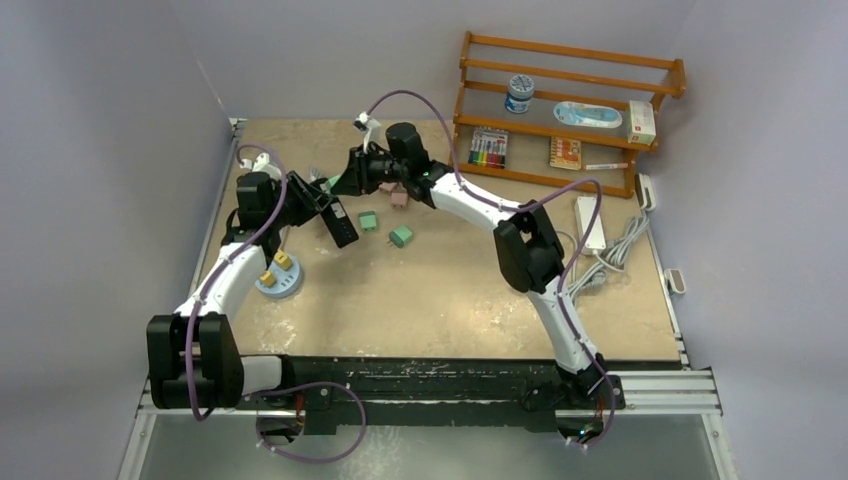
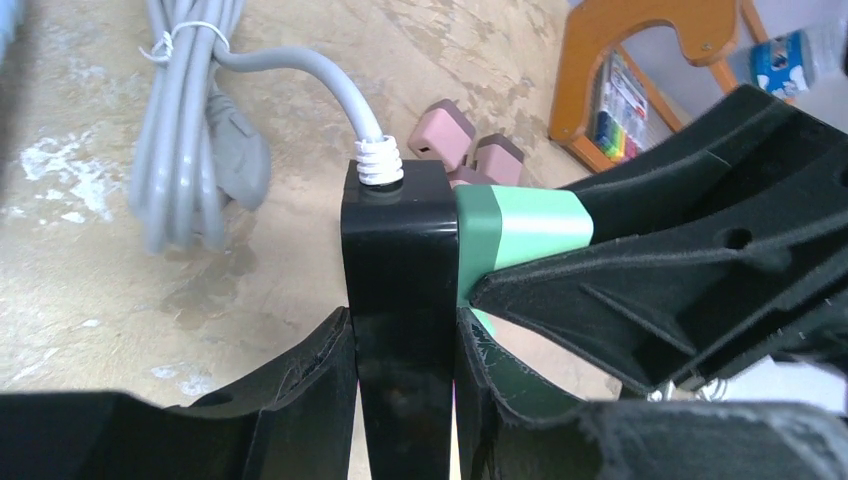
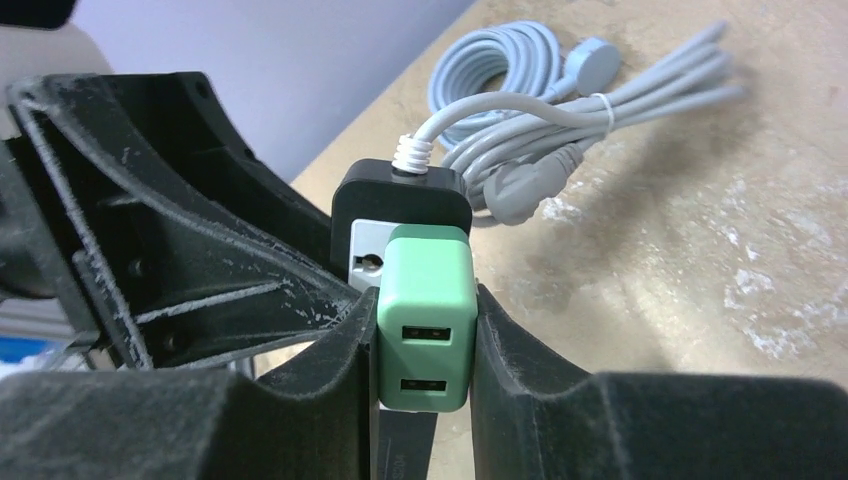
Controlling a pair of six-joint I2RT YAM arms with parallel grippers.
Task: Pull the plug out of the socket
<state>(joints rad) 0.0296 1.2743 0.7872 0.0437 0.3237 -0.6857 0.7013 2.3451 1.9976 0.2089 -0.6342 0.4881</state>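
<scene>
The green plug (image 3: 425,320) sits pushed home in the end socket of the black power strip (image 2: 400,250), over the far-left part of the desk (image 1: 450,290). As far as I can judge, it is not out yet. The right end effector (image 3: 425,345) is pinching the plug by its two flat sides. The left end effector (image 2: 400,345) is pressed together on the strip's body just behind the socket. The grey cord (image 2: 190,130) leaves the strip's end and lies bundled on the desk beyond, with pink plugs (image 2: 450,140) nearby. My worry is a pull off the prongs' line: the plug could jam, or its smooth sides could slip out of the pinch. If the left hold is weak, the strip would simply follow along.
</scene>
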